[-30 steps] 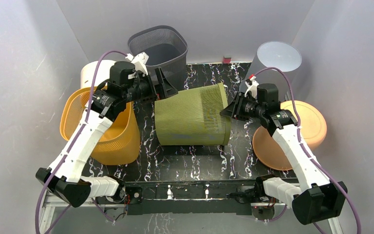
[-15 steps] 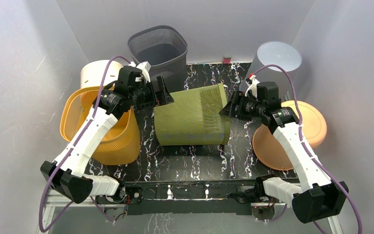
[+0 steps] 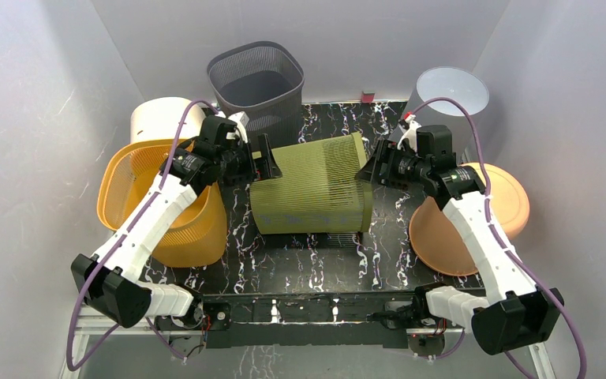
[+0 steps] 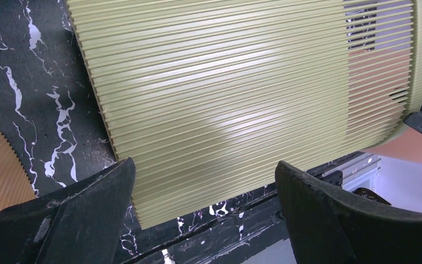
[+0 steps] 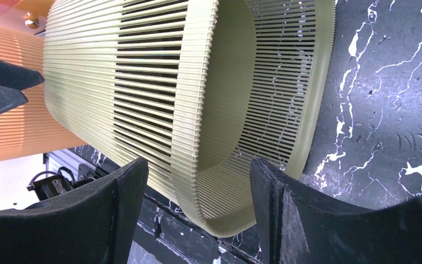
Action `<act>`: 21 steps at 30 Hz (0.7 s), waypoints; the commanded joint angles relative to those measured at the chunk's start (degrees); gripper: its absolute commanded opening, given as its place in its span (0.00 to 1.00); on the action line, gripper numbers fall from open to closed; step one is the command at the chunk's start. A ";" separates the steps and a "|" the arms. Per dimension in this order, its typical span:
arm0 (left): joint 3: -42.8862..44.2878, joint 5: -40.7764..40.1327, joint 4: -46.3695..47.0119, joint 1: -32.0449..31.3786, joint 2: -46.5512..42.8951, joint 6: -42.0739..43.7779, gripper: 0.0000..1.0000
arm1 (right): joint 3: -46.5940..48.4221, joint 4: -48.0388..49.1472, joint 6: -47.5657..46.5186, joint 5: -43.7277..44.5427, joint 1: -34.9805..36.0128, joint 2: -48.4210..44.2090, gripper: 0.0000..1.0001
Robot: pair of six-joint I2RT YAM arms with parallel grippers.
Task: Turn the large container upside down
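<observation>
Logging olive slatted container [image 3: 312, 189] on its side mid-worktop [image 3: 300, 264] | long axis left-right, mouth facing right | I read left end effector [image 3: 265, 160] released at base end | right end effector [image 3: 373, 170] released at mouth rim

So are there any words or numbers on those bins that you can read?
None can be read.
No words, numbers or logos show on the olive-green slatted bin, the dark mesh bin or the orange basket.
The small red object at the back is too small to tell whether it carries any writing.
</observation>
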 commanded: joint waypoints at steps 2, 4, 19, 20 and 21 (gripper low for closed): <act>-1.34 0.24 0.86 0.15 -0.79 0.26 0.98 | 3.26 6.69 2.31 -1.35 -0.16 1.16 0.66; -1.60 0.11 0.89 0.12 -0.80 0.36 0.98 | 3.67 7.60 2.80 -1.22 -0.18 1.76 0.64; 4.45 -3.41 1.20 0.11 -3.76 1.51 0.99 | 5.54 9.48 4.25 0.89 -0.24 4.00 0.54; 4.70 -5.04 0.89 0.10 -4.11 1.61 0.98 | 5.68 9.93 4.44 0.81 -0.21 4.09 0.53; 4.62 -6.13 0.63 0.15 -4.41 1.78 0.98 | 5.71 10.33 4.69 0.77 -0.23 4.15 0.53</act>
